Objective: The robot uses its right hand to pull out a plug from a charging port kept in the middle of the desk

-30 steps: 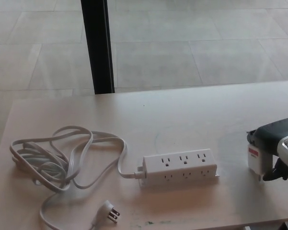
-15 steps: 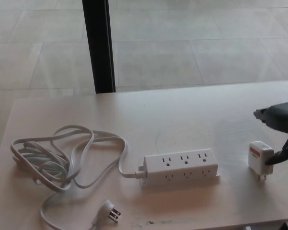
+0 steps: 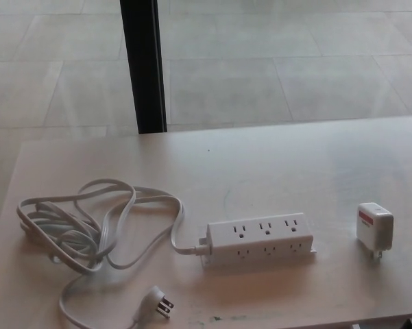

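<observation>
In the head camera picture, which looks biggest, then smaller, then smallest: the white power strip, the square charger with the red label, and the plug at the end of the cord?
1. Power strip: clearly the largest, long and wide.
2. Charger: a small block, much shorter than the strip.
3. Plug: looks smallest, though it is close to the charger in size and lies nearer the camera, so that ranking is less sure.

Pale wood-look desk top [image 3: 274,164]: smooth, matt w/ a soft sheen, faint scuff marks near the front edge. White six-outlet power strip [image 3: 259,238]: smooth hard plastic, slight gloss. White flat cord [image 3: 89,226], loosely coiled: rubbery plastic, satin. Its angled white plug [image 3: 156,303]: plastic body, shiny metal prongs. Small white square charger w/ red label [image 3: 374,227]: glossy plastic, metal prongs at the bottom. Black upright post [image 3: 143,65]: smooth, semi-gloss. Grey floor tiles [image 3: 274,62]: matt, stone-like.
</observation>
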Motion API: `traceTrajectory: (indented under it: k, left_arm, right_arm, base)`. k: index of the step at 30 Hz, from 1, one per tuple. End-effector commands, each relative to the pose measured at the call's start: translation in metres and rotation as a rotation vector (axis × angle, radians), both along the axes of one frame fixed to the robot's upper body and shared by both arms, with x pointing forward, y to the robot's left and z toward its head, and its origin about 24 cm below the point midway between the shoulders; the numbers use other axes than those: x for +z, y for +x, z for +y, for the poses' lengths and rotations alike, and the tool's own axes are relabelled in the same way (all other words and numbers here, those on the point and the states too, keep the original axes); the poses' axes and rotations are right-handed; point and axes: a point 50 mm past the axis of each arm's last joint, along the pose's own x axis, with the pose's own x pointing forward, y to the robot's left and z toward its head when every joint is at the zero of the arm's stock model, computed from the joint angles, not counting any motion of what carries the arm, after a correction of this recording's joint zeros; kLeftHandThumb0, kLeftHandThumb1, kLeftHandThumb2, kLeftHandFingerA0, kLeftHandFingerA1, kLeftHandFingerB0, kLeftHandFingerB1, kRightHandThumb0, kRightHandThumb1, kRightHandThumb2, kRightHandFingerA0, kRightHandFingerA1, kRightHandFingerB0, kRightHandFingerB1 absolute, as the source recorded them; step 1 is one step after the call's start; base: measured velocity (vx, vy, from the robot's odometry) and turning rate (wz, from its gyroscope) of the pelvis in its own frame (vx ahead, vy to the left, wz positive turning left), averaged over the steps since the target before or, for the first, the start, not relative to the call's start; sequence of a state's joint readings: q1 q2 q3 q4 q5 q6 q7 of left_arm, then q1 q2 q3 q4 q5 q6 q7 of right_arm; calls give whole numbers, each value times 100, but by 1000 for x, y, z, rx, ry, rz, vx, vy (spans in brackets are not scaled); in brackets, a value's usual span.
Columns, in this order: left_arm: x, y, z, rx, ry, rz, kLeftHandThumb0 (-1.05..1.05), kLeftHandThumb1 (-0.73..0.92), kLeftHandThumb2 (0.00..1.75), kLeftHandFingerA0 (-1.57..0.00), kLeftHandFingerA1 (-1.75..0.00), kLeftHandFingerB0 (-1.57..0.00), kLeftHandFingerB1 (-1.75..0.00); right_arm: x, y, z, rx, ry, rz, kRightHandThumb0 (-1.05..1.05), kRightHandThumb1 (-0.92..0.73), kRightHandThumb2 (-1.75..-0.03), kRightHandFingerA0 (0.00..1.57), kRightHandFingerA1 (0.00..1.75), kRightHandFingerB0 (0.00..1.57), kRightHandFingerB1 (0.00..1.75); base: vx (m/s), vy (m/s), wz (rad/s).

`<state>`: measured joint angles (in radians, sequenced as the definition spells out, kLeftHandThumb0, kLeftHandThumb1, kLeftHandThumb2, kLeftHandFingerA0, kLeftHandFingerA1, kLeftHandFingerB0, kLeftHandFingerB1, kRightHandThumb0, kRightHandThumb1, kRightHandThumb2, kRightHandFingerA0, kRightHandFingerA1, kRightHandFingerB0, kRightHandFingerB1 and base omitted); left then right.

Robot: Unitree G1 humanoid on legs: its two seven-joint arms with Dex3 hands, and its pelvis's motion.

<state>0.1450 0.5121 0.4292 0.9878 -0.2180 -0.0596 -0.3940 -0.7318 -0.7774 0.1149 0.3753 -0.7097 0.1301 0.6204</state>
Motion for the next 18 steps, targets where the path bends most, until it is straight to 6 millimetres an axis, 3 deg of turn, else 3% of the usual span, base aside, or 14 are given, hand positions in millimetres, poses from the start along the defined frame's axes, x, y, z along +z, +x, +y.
traceTrajectory:
  k: [1, 3, 4, 5, 6, 7, 8, 9, 10, 11, 14, 16, 17, 18]
  left_arm:
    - [9, 2, 7, -10, 28, -21, -93, 92, 86, -36, -55, -4, -30]
    - [9, 1, 6, -6, 28, -24, -99, 92, 87, -40, -60, -7, -30]
    - [9, 1, 6, -3, 25, -26, -96, 92, 87, -33, -56, -2, -29]
    - [9, 1, 6, -2, 20, -26, -96, 92, 87, -33, -56, -2, -29]
    - [8, 1, 5, -3, 20, -24, -92, 86, 125, -29, -59, -5, -22]
    - [8, 0, 6, -1, 24, -20, -97, 90, 126, -36, -62, -8, -19]
    - [7, -1, 5, -2, 25, -16, -94, 88, 126, -34, -62, -6, -20]
    - [6, -1, 5, 0, 23, -16, -87, 81, 122, -32, -60, -6, -25]
    - [6, -2, 5, 3, 19, -17, -101, 85, 95, -33, -56, -6, -25]
    - [4, -3, 5, 4, 18, -14, -100, 91, 127, -30, -59, -8, -18]
    - [3, -5, 4, 5, 22, -2, -98, 92, 127, -31, -58, -8, -18]
    - [2, -5, 3, 5, 19, 0, -98, 92, 127, -31, -58, -8, -18]
    - [2, -6, 3, 15, 13, -8, -93, 92, 86, -33, -53, -4, -28]
    - [3, -6, 4, 17, 14, -5, -92, 91, 86, -33, -52, -3, -28]
  right_arm:
    - [0, -89, -103, -275, 299, -302, -68, -67, -60, 91, 153, 16, 28]
    - [-7, -99, -114, -309, 308, -344, -80, -69, -66, 96, 165, 16, 40]
    - [-25, -123, -137, -409, 339, -438, -94, -67, -67, 108, 171, 19, 75]
    - [-39, -140, -150, -490, 365, -503, -94, -67, -67, 108, 171, 19, 75]
    - [-53, -155, -160, -548, 376, -545, -105, -58, -95, 120, 159, 23, 80]
    - [-63, -165, -165, -596, 416, -580, -104, -72, -61, 113, 174, 21, 103]
    - [-76, -176, -171, -660, 437, -608, -90, -47, -105, 150, 165, 41, 91]
    - [-85, -184, -175, -700, 452, -634, -105, -74, -63, 119, 171, 21, 118]
    - [-101, -199, -179, -777, 488, -681, -105, -77, -63, 114, 140, 18, 121]
    - [-118, -215, -182, -873, 518, -722, -105, -79, -61, 114, 140, 15, 125]
    - [-147, -239, -186, -1025, 600, -792, -103, -77, -63, 94, 130, 11, 121]
    - [-159, -247, -186, -1087, 658, -827, -103, -77, -63, 94, 130, 11, 121]
    - [-177, -256, -183, -1184, 676, -839, -102, -79, -64, 82, 152, 6, 123]
    - [-184, -259, -181, -1214, 687, -850, -102, -79, -64, 88, 169, 10, 128]
  base:
    - [0, 0, 0]
    - [0, 0, 0]
    - [0, 0, 0]
    - [0, 0, 0]
    - [0, 0, 0]
    - [0, 0, 0]
    - [0, 0, 0]
    - [0, 0, 0]
    - [0, 0, 0]
    - [0, 0, 0]
    - [0, 0, 0]
    - [0, 0, 0]
    - [0, 0, 0]
    - [0, 0, 0]
